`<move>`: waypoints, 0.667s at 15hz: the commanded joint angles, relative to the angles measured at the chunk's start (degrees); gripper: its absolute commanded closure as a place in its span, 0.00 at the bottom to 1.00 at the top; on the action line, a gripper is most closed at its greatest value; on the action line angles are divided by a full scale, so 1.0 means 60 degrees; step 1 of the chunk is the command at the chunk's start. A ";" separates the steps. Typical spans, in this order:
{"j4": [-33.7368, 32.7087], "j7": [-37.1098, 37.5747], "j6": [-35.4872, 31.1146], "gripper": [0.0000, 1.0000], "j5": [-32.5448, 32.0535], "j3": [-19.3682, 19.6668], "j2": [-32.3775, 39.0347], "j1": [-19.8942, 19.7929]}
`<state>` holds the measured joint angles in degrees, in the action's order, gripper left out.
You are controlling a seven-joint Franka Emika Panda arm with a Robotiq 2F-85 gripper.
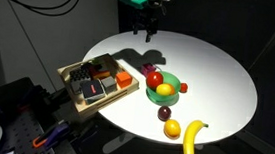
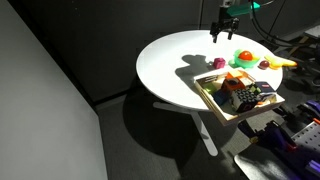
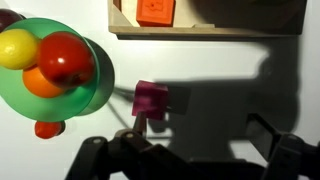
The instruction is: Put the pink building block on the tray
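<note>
The pink building block (image 3: pixel 151 98) is a small magenta cube. It lies on the white table between the green bowl and the tray, and shows in both exterior views (image 1: pixel 148 68) (image 2: pixel 218 64). The tray (image 1: pixel 78 70) (image 2: pixel 210 92) is light wood with a raised rim and holds several blocks; its edge runs along the top of the wrist view (image 3: pixel 220 31). My gripper (image 1: pixel 145 27) (image 2: pixel 222 27) (image 3: pixel 200 140) hangs above the table, open and empty. In the wrist view the block sits just beyond my left finger.
A green bowl (image 1: pixel 173 91) (image 2: pixel 248 52) (image 3: pixel 98 72) holds red, orange and yellow fruit. A banana (image 1: pixel 192 138), a lemon (image 1: pixel 172 128) and a dark plum (image 1: pixel 164 114) lie near the table's edge. An orange block (image 3: pixel 155 10) lies in the tray.
</note>
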<state>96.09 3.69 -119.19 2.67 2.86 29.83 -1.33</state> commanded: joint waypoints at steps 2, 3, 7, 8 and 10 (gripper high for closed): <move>-0.0476 0.0379 0.0057 0.00 -0.0317 0.0232 0.0682 -0.0022; -0.0532 0.0428 0.0085 0.00 -0.0375 0.0278 0.0822 -0.0024; -0.0704 0.0529 -0.0063 0.00 -0.0503 0.0378 0.1244 -0.0037; -0.0734 0.0576 -0.0184 0.00 -0.0538 0.0407 0.1332 -0.0030; -0.0796 0.0611 -0.0386 0.00 -0.0569 0.0439 0.1513 -0.0035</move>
<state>93.84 5.58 -120.61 0.45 5.16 36.75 -1.47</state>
